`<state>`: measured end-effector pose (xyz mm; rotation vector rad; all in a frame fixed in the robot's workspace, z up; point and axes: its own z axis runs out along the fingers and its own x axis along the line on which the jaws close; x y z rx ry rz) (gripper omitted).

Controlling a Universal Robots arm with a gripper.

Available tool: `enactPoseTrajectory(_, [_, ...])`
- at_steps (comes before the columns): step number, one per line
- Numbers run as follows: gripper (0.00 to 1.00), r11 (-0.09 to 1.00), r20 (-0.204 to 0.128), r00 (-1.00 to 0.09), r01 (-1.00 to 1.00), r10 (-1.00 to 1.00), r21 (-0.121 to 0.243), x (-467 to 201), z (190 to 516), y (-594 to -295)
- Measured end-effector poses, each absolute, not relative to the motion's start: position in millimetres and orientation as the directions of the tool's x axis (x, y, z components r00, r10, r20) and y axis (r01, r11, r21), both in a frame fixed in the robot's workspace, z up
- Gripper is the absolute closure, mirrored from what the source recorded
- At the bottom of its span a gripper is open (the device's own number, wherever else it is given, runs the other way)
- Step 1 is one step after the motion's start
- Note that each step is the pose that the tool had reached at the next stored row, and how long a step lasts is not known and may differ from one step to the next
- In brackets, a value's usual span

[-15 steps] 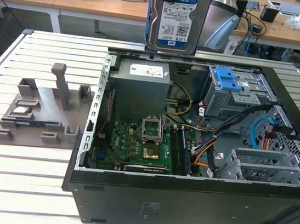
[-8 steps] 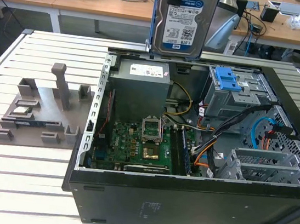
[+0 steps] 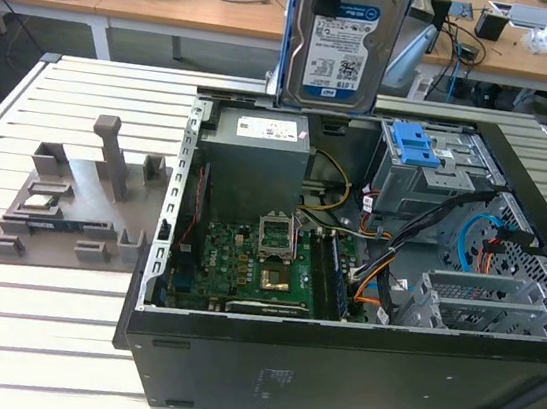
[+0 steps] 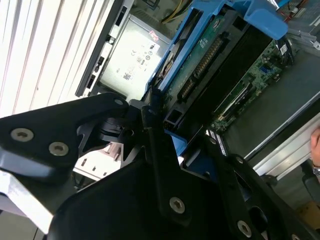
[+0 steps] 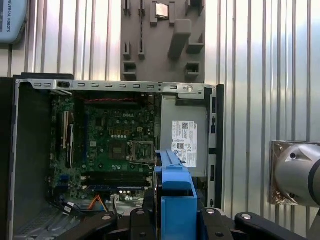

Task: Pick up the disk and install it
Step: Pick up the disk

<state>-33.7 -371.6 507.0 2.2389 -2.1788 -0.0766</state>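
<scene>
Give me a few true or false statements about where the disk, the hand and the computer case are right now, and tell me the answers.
1. The hand grips the disk by its blue frame. True.
2. The disk sits inside the drive cage under the blue latch. False: it is held up in the air above the open computer case.
3. The motherboard lies exposed inside the case. True.
4. The grey fixture plate lies at the exterior view's right of the case. False: it lies at the exterior view's left, on the slatted table.
</scene>
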Motion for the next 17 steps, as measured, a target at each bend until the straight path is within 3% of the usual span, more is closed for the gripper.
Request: enactPoseTrajectory(17, [0.63,-0.028,-0.024,0.027,-0.999,-0.999,0.046,-23,507,-396])
